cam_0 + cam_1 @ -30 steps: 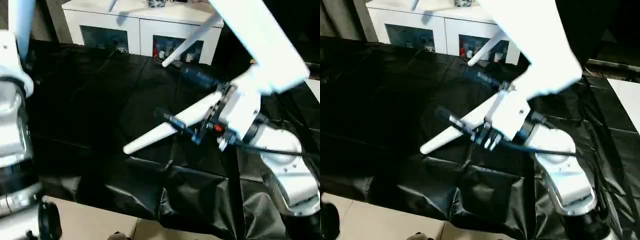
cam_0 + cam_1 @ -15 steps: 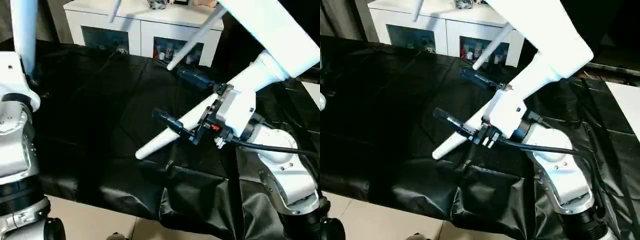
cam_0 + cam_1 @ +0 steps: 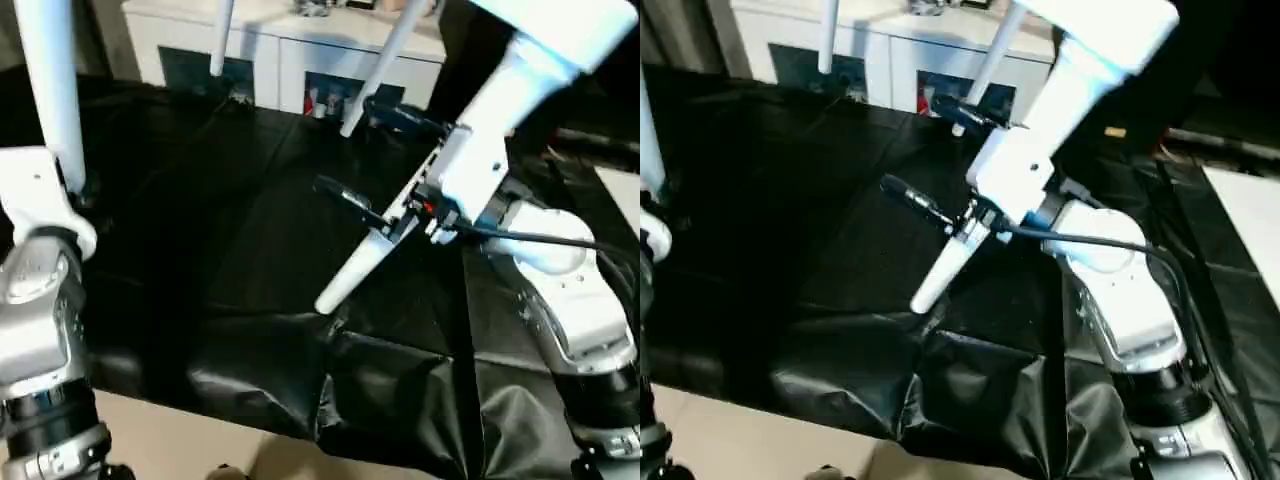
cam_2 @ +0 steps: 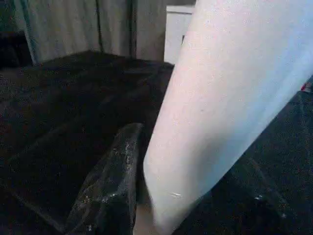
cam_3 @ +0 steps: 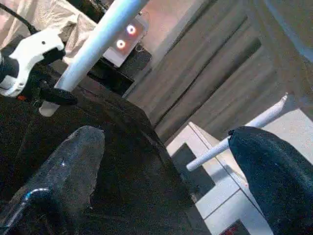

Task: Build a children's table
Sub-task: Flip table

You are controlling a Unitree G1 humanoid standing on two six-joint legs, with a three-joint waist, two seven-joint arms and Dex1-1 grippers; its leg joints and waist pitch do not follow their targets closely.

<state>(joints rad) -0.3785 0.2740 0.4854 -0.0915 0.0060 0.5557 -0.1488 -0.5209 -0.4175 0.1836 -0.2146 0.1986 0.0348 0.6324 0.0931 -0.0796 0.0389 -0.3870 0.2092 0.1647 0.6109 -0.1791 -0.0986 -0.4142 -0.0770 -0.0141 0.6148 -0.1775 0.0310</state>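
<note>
Right tool (image 3: 362, 212) raised above the black-draped bench (image 3: 200, 230), fingers spread wide, nothing between them. Left tool (image 4: 132, 196) closed on a white table leg (image 3: 48, 90), held upright at the bench's left edge.

tabletop (image 3: 560, 20) cut off at the upper edge (cabinet (image 3: 290, 60) contents too blurred)
</note>
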